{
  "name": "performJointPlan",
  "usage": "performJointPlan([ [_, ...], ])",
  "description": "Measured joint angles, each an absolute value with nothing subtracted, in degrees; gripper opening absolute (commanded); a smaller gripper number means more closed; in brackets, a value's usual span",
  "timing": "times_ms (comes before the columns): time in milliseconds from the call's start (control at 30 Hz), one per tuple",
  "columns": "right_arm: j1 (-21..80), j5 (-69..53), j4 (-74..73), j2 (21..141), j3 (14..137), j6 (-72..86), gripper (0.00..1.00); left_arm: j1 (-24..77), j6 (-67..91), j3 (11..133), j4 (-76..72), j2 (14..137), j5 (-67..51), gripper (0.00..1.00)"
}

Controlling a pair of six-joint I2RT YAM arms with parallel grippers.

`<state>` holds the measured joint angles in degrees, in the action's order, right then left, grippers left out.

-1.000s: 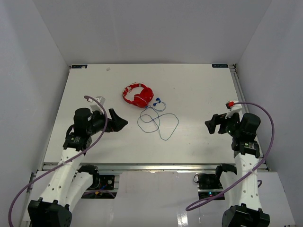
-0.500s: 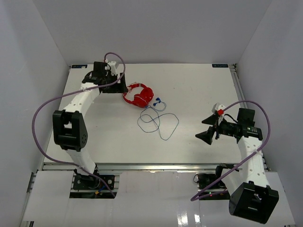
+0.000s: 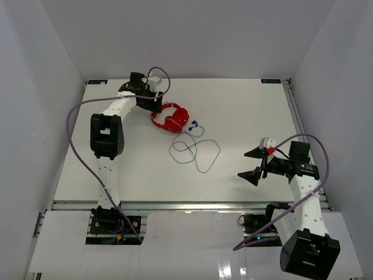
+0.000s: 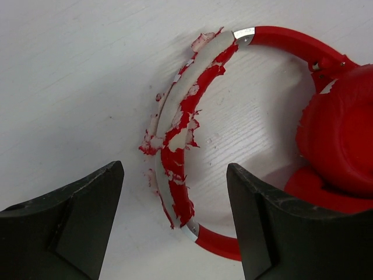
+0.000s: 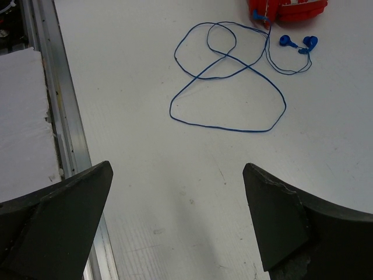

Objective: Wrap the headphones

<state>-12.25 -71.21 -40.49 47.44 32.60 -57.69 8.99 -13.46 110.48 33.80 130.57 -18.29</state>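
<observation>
Red headphones [image 3: 170, 118] at the rear centre of the tabletop [image 3: 245, 111]; both pincers apart.

The headphones lie flat on the tabletop. The two earcups [image 4: 341, 134] are folded together at one end. The headband [image 4: 180, 116] arcs away from them toward the left arm, and its red covering has flaked off to a pale layer along one section. The thin blue cord [image 3: 192, 149] runs from the earcups and lies in loose overlapping loops on the near side. Its two blue earbuds are just beside the earcups. The left pincer [image 4: 173, 175] is at the headband with fingers spread, one on each side of the flaked section; contact cannot be determined. The right pincer [image 3: 249, 164] is at the near right of the tabletop, fingers spread wide, pointed toward the cord loops and well apart from them.
</observation>
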Motion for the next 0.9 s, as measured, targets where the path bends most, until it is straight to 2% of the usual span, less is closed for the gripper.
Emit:
performJointPlan([
  [333, -12.7, -72.3, -40.5, 47.3, 32.6, -58.1, 0.99, 11.5, -19.8, 112.5, 32.6, 135.8, -15.6, 0.74],
  [567, -13.4, -73.2, -40.5, 47.3, 32.6, -58.1, 0.99, 12.2, -23.1, 114.1, 31.2, 137.2, -13.4, 0.48],
  [633, -13.6, -73.3, -40.5, 47.3, 32.6, -58.1, 0.99, 12.2, -23.7, 114.3, 30.9, 137.4, -13.2, 0.45],
  [900, -14.3, -73.7, -40.5, 47.3, 32.6, -58.1, 0.99, 12.6, -24.9, 114.2, 29.7, 137.6, -11.7, 0.2],
])
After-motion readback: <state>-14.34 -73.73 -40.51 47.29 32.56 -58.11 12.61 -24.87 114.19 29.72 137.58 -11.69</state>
